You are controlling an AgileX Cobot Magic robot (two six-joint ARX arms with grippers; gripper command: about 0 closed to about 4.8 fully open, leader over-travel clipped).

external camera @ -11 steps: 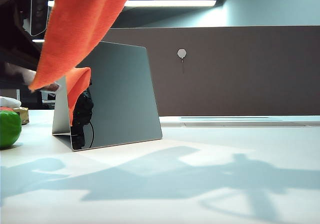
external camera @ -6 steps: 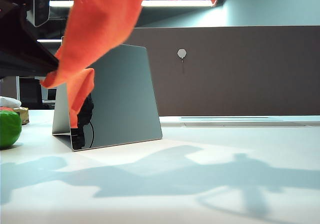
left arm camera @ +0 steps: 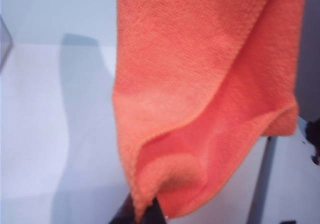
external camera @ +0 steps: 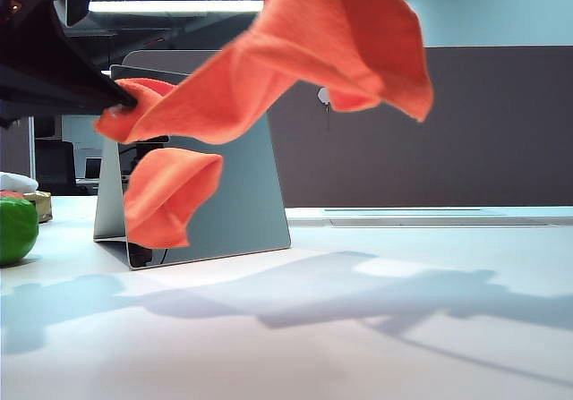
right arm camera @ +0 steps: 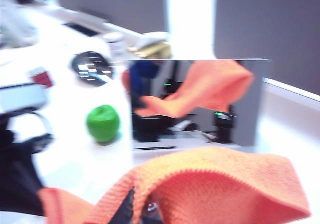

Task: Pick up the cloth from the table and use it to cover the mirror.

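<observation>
Cloth (external camera: 295, 69): bright orange, fuzzy, held aloft between the two pincers, sagging in folds in front of the mirror's upper part; clear of the desk.
Left pincer (left arm camera: 145, 216): closed tight on a bunched corner of the cloth; the fabric spreads away from its tips and fills most of the left wrist view. In the exterior view it sits at the cloth's left end (external camera: 121, 109), level with the mirror's top edge.
Right pincer (right arm camera: 140, 209): closed on a stitched edge of the cloth; only dark fingertip parts show and the frame is blurred, so the exact hold is hard to read. Out of sight in the exterior view.
Mirror (external camera: 224, 203): upright on its stand, under the span of cloth, beyond the right pincer; its face reflects an orange fold.
Desk (external camera: 358, 346): white, below both pincers, crossed by shadows.
Green round object (right arm camera: 103, 123): on the desk beside the mirror, past the right pincer.
</observation>
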